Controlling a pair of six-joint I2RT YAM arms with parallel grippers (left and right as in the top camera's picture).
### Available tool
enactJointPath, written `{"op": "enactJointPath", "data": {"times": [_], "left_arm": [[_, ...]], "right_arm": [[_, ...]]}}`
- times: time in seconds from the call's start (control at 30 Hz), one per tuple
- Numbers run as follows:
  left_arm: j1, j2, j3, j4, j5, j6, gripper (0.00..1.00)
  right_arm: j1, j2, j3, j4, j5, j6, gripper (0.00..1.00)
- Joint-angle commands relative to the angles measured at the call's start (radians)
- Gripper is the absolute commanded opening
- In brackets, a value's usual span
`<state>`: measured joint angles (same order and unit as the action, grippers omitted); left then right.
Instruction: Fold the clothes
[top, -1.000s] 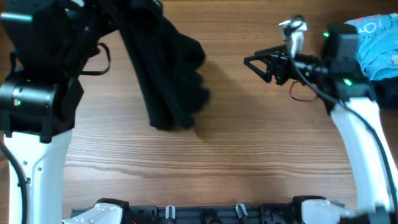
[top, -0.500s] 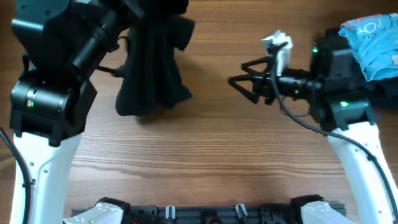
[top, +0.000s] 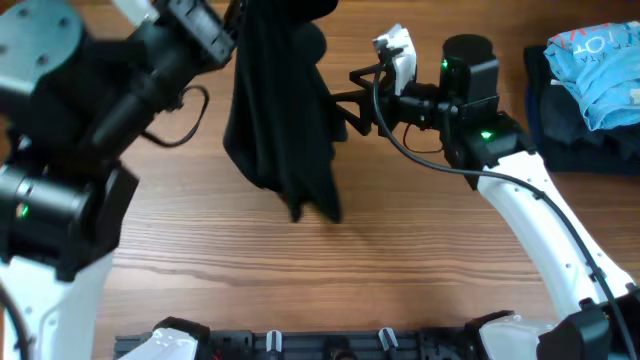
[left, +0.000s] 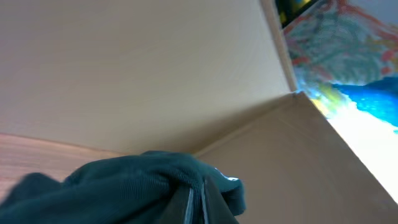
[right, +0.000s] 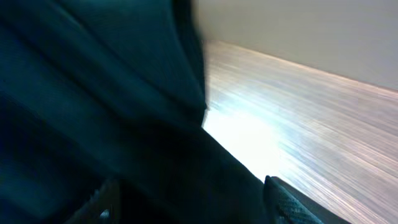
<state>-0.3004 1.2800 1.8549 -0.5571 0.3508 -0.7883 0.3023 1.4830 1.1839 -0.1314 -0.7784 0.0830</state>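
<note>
A: Where's the black T-shirt (top: 280, 130)?
B: Hanging bunched over the far middle of the table (top: 400, 250) — pinched tight in the left gripper (left: 198, 198).
A: And the right gripper (top: 345, 100)?
B: Fingers spread wide at the T-shirt's right edge.

A brown wood-grain table (top: 400, 260) lay beneath the right tool (top: 345, 100), and a bright glare of light fell on its boards just ahead of that tool. Beyond the left tool (left: 198, 199) stood a plain beige wall (left: 124, 62), and off to one side was a blurred red-and-blue picture (left: 348, 56).
</note>
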Motion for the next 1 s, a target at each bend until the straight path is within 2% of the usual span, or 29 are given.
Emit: {"op": "enactJointPath", "data": {"times": [0.0, 0.17, 0.43, 0.63, 0.8, 0.97], "left_arm": [[-0.005, -0.039, 0.011, -0.021, 0.027, 0.003, 0.04], [-0.005, -0.034, 0.011, -0.071, 0.027, 0.003, 0.04], [-0.005, -0.029, 0.011, -0.091, -0.042, 0.048, 0.04], [-0.005, -0.006, 0.011, -0.087, -0.117, 0.048, 0.04], [-0.005, 0.033, 0.011, -0.052, -0.125, 0.048, 0.04], [-0.005, 0.051, 0.011, -0.015, -0.133, 0.047, 0.04]], "right_arm": [[0.004, 0.01, 0.0, 0.096, -0.139, 0.063, 0.73], [0.004, 0.01, 0.0, 0.203, -0.229, 0.105, 0.73], [0.004, 0.01, 0.0, 0.193, -0.362, 0.093, 0.73], [0.033, 0.009, 0.0, 0.112, -0.422, 0.002, 0.73], [0.158, 0.01, 0.0, -0.057, -0.137, -0.061, 0.71], [0.295, 0.016, -0.001, -0.151, 0.348, 0.01, 0.69]]}}
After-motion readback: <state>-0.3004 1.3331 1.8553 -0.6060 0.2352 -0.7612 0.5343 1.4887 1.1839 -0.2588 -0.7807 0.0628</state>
